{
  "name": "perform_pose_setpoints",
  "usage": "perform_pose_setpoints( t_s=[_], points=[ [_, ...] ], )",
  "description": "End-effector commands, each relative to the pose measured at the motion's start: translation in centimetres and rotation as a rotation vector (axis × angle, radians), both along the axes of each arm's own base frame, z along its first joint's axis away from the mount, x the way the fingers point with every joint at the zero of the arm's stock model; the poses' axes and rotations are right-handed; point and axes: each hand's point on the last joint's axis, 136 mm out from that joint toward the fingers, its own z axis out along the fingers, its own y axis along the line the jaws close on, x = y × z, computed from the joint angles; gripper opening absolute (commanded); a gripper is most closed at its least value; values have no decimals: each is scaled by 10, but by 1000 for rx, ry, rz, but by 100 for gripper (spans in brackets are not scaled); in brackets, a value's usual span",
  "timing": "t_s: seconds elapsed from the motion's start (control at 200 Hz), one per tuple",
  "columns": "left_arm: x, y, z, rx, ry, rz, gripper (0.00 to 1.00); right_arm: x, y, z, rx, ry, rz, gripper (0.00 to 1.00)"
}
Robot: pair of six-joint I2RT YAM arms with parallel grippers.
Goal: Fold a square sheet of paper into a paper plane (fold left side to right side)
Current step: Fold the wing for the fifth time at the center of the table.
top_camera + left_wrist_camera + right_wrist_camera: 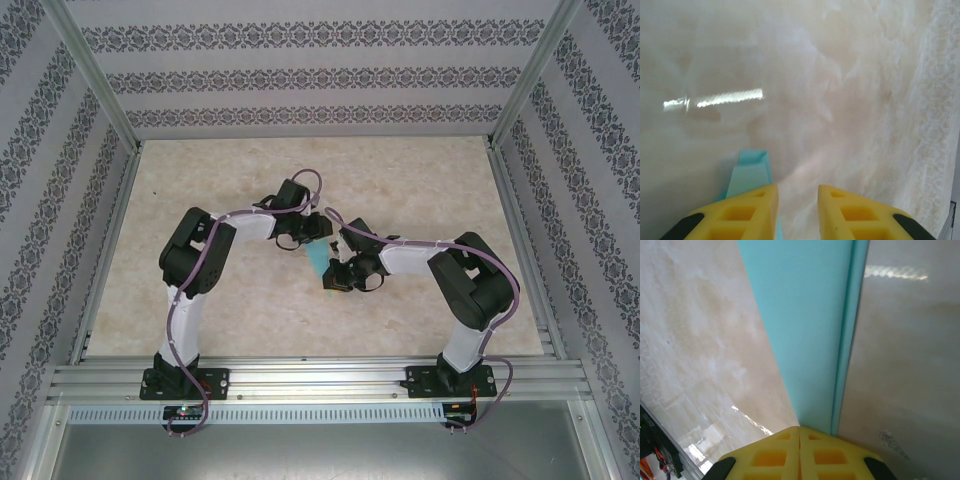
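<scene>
The turquoise paper plane (318, 262), folded slim with a long crease along one side, is at the middle of the pale marbled desk (230, 180), between my two claws. My right claw (800, 430) is clamped on one end of it, yellow fingers (772, 452) pressed together. My left claw (797, 195) is at the other end, fingers parted and gripping nothing, one finger over the paper's edge.

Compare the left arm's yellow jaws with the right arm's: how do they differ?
The left jaws stand apart, beige table showing between; the right jaws are pressed together. The folded turquoise paper runs out from between the right jaws but lies beside the left jaws, outside their gap. Both pairs are yellow.
</scene>
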Motion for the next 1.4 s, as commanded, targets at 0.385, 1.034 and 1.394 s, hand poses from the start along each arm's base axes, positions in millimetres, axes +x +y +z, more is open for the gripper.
perform_pose_setpoints(
  t_s=[0.385,1.034,1.394],
  points=[
    [53,34,-3,44,-46,39,30,-36,-31,-35,-168,125,9,8],
    [-44,24,121,-95,-213,-69,28,-33,-30,-35,-162,123,11,8],
    [-65,-9,61,25,-100,-121,25,-33,-30,-35,-160,120,7,8]
  ],
)
